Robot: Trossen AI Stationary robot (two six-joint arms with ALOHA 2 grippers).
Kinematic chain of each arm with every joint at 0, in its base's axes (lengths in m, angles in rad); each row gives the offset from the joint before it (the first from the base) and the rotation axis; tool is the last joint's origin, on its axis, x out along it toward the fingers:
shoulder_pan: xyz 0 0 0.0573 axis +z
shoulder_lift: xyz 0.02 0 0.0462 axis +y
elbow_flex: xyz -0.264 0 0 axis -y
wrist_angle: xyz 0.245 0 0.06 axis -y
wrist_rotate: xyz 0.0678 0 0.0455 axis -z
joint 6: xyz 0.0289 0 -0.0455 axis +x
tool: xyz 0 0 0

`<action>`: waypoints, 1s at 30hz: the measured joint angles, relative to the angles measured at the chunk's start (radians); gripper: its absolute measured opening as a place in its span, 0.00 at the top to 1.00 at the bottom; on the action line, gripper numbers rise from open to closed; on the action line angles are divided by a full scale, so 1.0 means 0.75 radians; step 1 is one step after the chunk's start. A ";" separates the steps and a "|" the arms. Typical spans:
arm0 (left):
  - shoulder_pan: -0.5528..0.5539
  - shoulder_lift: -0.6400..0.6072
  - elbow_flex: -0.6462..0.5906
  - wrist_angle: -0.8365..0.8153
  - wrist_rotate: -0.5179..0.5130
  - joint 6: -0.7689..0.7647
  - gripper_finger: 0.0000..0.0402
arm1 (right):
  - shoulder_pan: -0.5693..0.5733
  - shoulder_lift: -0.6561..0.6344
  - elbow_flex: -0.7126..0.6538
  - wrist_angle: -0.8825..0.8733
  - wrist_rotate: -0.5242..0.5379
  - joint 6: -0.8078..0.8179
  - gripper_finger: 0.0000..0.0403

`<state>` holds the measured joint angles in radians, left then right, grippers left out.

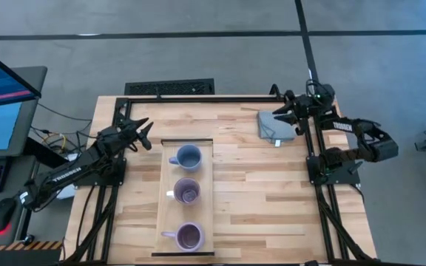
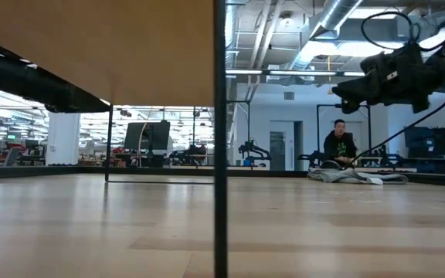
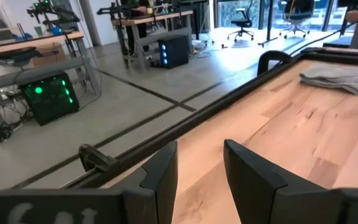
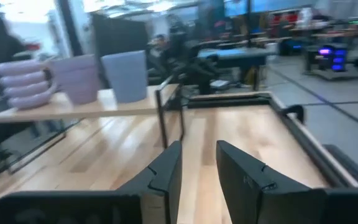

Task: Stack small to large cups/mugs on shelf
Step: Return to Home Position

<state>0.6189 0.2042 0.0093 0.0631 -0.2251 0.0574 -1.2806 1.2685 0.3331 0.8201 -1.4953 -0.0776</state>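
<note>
3 mugs (image 1: 188,193) fill the shelf (image 1: 166,171) (low view hides them); left fingers (image 3: 160,179), right fingers (image 4: 166,174) spread.

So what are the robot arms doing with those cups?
Nothing is being held right now. Three mugs stand in a row on the wooden shelf: a blue mug, a purple mug in the middle and another purple mug at the other end. Both grippers are open and empty. The left gripper is off the shelf's left side, and the right gripper is by the grey cloth.
</note>
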 joint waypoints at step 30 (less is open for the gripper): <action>-0.001 -0.266 -0.003 -0.014 0.112 0.051 0.70 | 0.258 -0.908 -0.322 0.001 0.361 0.409 0.70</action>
<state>0.6186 0.0044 0.0071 0.0530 -0.1410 0.0959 -1.0875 0.5871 0.0917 0.8211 -1.2244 0.2289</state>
